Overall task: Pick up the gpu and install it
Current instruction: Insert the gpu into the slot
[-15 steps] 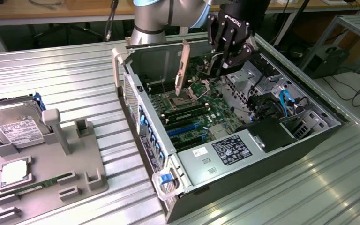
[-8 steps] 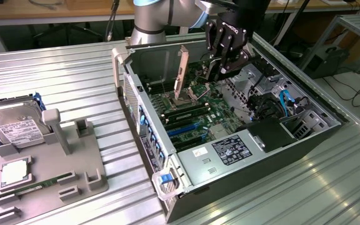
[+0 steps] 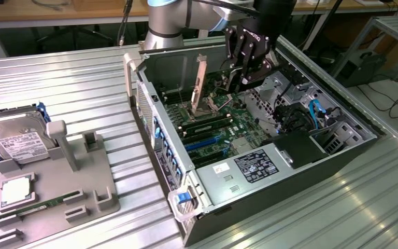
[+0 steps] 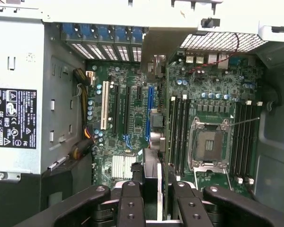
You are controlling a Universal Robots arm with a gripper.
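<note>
Card held edge-on over the open computer case

The gripper (image 3: 244,78) pinches the gpu (image 4: 157,137) by its top edge, the card hanging upright inside the case (image 3: 365,136) above the motherboard (image 4: 208,94). Done well, the card's lower edge lines up squarely with the blue slot (image 4: 149,111) and stays vertical. Room is tight: memory sticks (image 4: 177,127) crowd one side, the case wall (image 3: 174,54) stands near.

Bright, even light falls from above. The ribbed metal worktop (image 3: 68,88) shines with pale glare, strongest at the exterior view's right. The inside of the computer case (image 3: 354,136) is darker, with soft shadows. In the wrist view the black pincer (image 4: 151,201) looks slightly blurred, and the white case wall (image 4: 19,61) is washed out.
</note>
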